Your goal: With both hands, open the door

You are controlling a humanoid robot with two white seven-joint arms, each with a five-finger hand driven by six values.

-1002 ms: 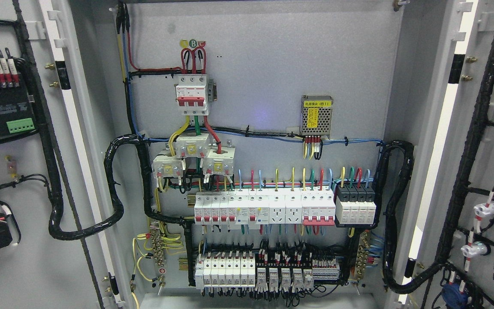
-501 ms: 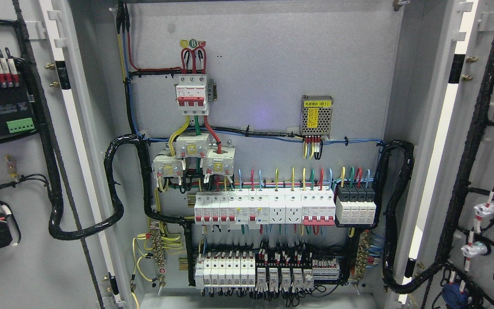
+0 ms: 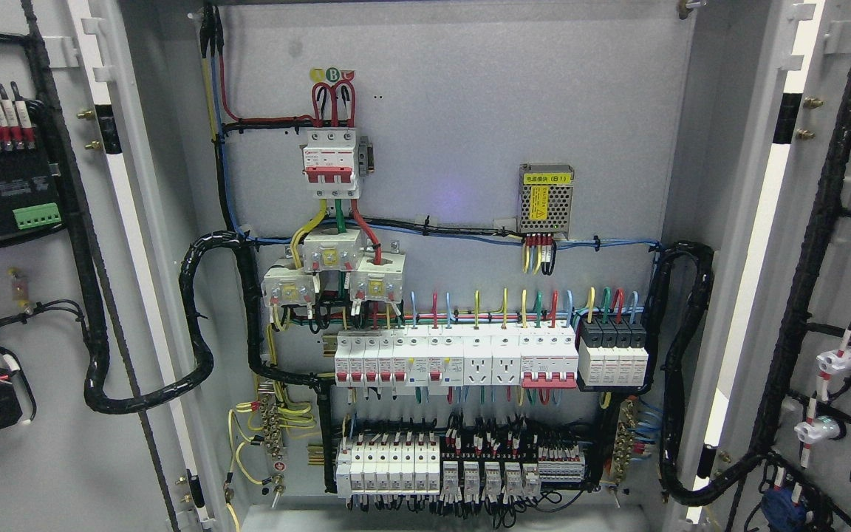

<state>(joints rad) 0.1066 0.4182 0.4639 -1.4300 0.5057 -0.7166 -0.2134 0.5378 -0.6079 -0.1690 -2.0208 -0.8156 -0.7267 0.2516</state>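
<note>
Neither hand shows anywhere in the head view. Nearest, the left door [image 3: 41, 295] stands swung wide at nine o'clock and the right door [image 3: 846, 295] at three; beyond them the back panel [image 3: 470, 111] carries breakers [image 3: 455, 358].

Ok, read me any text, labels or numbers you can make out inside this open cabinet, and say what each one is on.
"B": green round sticker above the top red-and-white breaker.
"(B1)", after Chinese characters too small to make out: label on the perforated metal power supply box.
Yellow sticker on that box: too small to read.
Print on the rows of white breakers: blurred, unreadable.
</note>
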